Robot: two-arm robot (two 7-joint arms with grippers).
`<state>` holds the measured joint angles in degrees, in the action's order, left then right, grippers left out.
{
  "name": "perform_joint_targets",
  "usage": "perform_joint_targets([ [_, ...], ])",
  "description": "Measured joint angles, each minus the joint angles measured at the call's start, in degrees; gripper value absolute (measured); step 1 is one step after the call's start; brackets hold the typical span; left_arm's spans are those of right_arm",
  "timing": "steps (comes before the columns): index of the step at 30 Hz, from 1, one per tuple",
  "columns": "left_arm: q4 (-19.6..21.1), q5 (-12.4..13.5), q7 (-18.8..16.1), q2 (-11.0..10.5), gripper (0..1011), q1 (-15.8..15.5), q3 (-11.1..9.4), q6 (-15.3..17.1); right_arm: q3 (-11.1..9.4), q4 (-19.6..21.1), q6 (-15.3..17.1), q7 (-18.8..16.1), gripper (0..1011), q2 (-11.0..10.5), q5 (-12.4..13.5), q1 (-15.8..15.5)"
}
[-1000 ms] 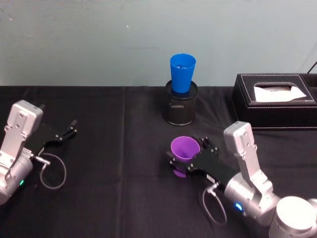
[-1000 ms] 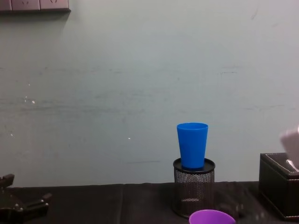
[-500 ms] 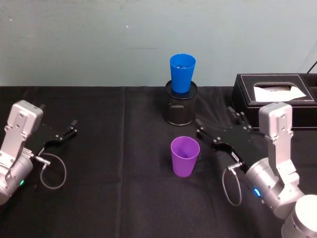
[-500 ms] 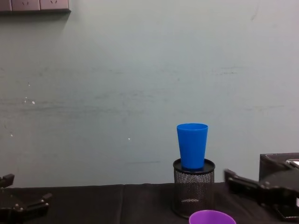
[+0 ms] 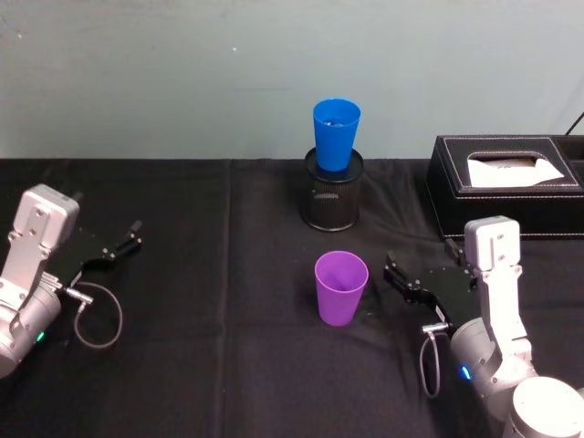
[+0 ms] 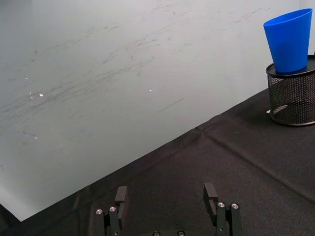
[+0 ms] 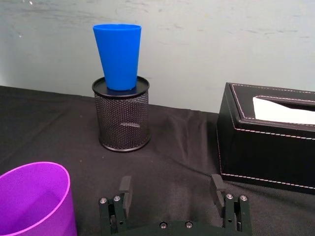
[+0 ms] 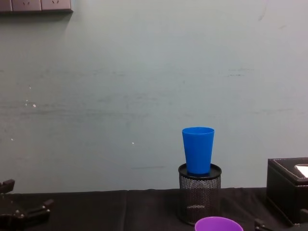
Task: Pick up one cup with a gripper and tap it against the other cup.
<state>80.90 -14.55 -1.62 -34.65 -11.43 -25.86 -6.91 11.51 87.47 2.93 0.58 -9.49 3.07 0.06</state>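
We see the purple cup [image 5: 341,287] standing upright on the black tablecloth [image 5: 219,365], mid-table, in front of the black mesh holder [image 5: 333,199]. Nothing grips it. The blue cup [image 5: 336,135] sits upright on the mesh holder's flat top, behind the purple cup and well apart from it.

The right gripper [image 5: 400,275] hangs just right of the purple cup, near it but not touching, fingers spread apart and holding nothing. In the right wrist view its 2 fingertips [image 7: 125,186] stand wide with bare cloth between them, purple cup [image 7: 35,199] off to one side, blue cup [image 7: 117,55] and mesh holder [image 7: 122,118] farther back.

Changes: 1.0 s ago we saw this gripper around the purple cup; 0.5 s ago it had let go and swung up and back toward the black tissue box [image 5: 508,185]. Now it has pulled lower and nearer the robot, tips closer to the cup's side again, wrist more upright. The purple cup has stayed put since 0.5 s ago, same spot, upright. The blue cup has not moved across all 3 moments.

In the chest view we see the blue cup [image 8: 198,149] on the mesh holder [image 8: 199,199], and the purple rim [image 8: 218,224] at the bottom edge.

The left gripper [image 5: 121,245] rests parked at the table's left, fingers apart, empty, unchanged. The left wrist view shows its fingertips [image 6: 210,192] spread over bare cloth.
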Motion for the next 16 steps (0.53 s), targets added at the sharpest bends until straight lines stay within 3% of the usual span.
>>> perform_joint_targets([
  [16, 0.00, 0.00, 0.00, 0.00, 1000, 0.00, 0.00, 0.00, -0.01, -0.75, -0.57, -0.64, 1000, 0.11, -0.38, 0.29],
])
